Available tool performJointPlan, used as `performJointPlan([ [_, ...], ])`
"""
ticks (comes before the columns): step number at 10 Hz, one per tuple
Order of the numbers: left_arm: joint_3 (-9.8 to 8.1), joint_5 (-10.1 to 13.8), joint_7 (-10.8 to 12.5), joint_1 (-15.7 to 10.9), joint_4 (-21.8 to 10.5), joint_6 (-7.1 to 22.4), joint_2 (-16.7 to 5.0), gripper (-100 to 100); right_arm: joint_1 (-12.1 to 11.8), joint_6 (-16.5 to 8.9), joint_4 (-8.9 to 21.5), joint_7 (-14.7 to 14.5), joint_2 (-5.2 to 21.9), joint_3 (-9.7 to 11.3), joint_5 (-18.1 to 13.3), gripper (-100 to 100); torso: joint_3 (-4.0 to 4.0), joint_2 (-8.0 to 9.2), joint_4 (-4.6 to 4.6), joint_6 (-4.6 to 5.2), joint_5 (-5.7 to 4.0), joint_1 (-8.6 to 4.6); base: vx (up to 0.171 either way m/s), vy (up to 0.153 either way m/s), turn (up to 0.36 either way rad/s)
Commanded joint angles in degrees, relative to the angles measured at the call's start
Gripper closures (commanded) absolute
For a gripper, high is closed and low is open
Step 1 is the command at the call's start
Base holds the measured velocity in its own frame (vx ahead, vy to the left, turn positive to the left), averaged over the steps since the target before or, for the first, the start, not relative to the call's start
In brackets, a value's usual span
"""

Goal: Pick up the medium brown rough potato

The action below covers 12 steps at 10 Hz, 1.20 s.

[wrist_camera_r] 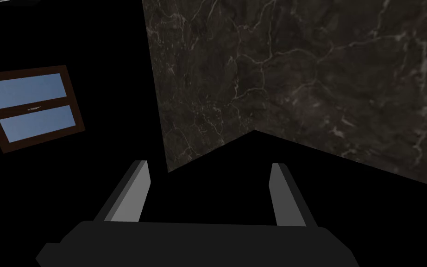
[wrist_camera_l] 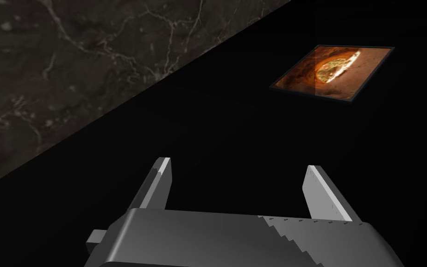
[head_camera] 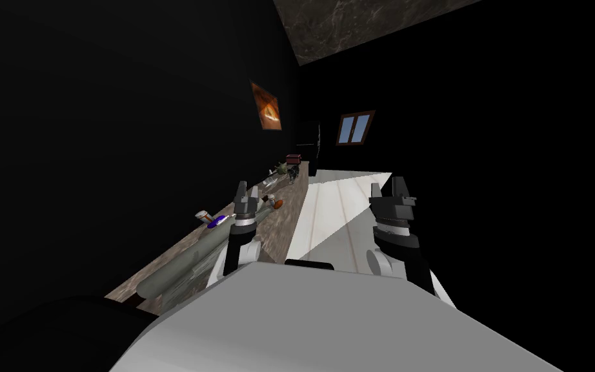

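Brown mottled surface (head_camera: pixel 283 223) carries small scattered items (head_camera: pixel 277 204); the left hand (head_camera: pixel 246 189) hangs above it, fingers wide apart, the right hand (head_camera: pixel 386 186) equally wide over the pale floor (head_camera: pixel 335 206).

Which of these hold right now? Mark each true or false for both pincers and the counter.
1. The left pincer is open and empty. True.
2. The right pincer is shut on something. False: it is open and empty.
3. The left pincer shows above the brown counter. True.
4. The right pincer is over the counter too. False: it is over the pale floor beside it.
5. A small orange-brown thing lies on the counter. True.
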<state>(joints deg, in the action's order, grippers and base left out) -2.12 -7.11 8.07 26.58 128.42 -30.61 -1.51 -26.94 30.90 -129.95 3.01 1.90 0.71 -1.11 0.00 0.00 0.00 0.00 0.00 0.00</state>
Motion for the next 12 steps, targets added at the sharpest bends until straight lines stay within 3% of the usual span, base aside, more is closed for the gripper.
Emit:
performJointPlan([
  [1, -0.24, 0.73, 0.27, -0.07, 0.17, 1.99, -2.3, -100, 0.0, 0.0, 0.0, 0.0, 0.0, 0.0, 0.0, 0, 0.0, 0.0, 0.0, 0.0, 0.0, 0.0, 0.002, -0.026, -0.002],
  [7, -1.33, 4.21, 1.61, -0.01, 1.19, 10.17, -6.85, -100, 0.0, 0.0, 0.0, 0.0, 0.0, 0.0, 0.0, 0, -0.01, -0.02, 0.0, 0.0, -0.04, -0.18, 0.005, -0.051, -0.003],
  [12, -1.93, 6.19, 2.4, 0.17, 1.81, 16.23, -8.43, -100, 0.0, 0.0, 0.0, 0.0, 0.0, 0.0, 0.0, 0, 0.0, 0.01, 0.0, 0.0, -0.04, -0.18, -0.002, -0.044, -0.005],
])
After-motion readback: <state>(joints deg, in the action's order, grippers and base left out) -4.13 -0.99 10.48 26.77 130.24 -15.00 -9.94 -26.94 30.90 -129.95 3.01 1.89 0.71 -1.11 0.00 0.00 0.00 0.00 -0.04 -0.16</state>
